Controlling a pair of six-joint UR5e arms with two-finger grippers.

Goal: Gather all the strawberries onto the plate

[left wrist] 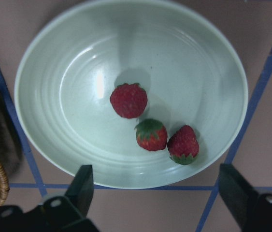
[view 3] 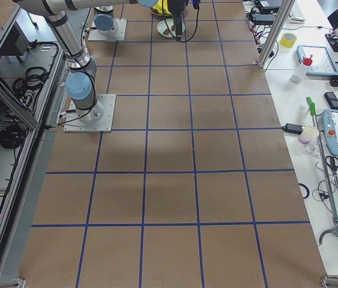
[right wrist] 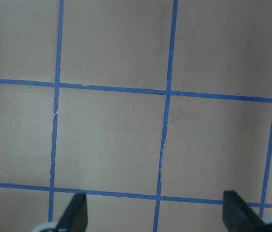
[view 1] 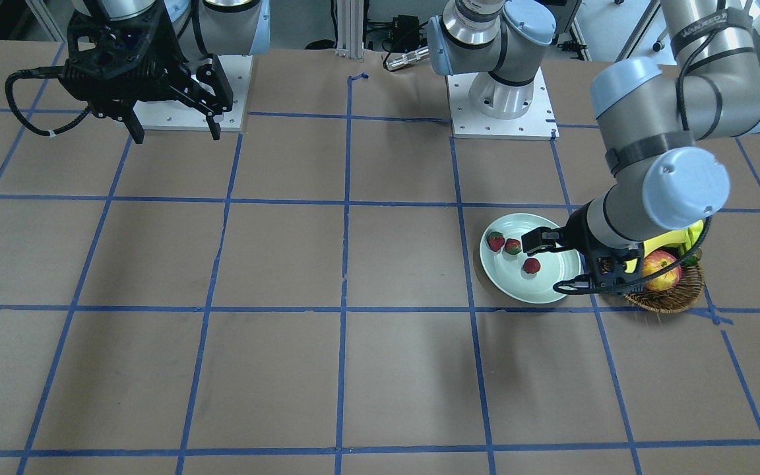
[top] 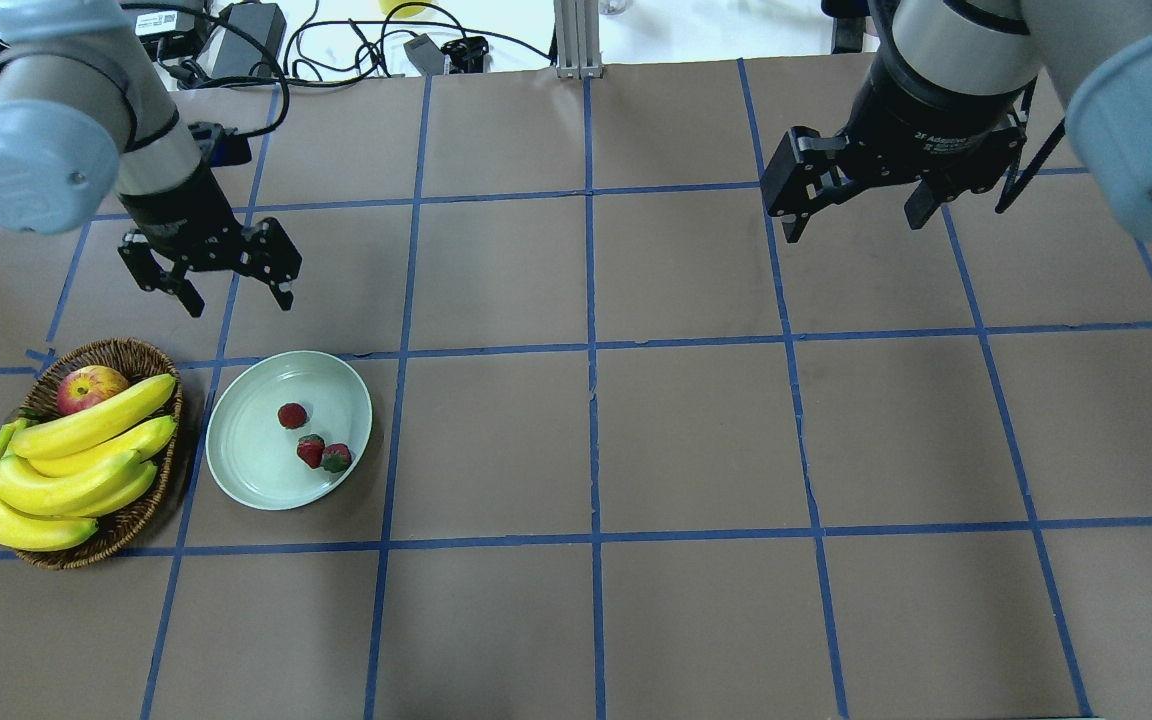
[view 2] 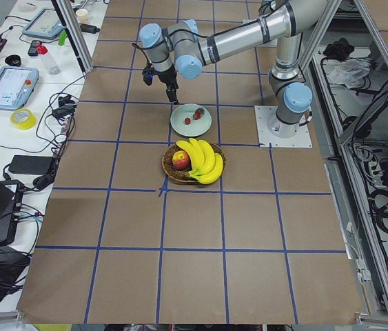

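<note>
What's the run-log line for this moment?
strawberries: all three in plate | left gripper: open, empty, above plate | right gripper: open, empty, over table | task: looks complete

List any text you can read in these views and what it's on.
"2F Adaptive": white print on the right hand's black body, overhead view; the rest of that line is blurred.
Lettering on the left arm's black strap: too blurred to read.
Side-table screens: too small to read.
</note>
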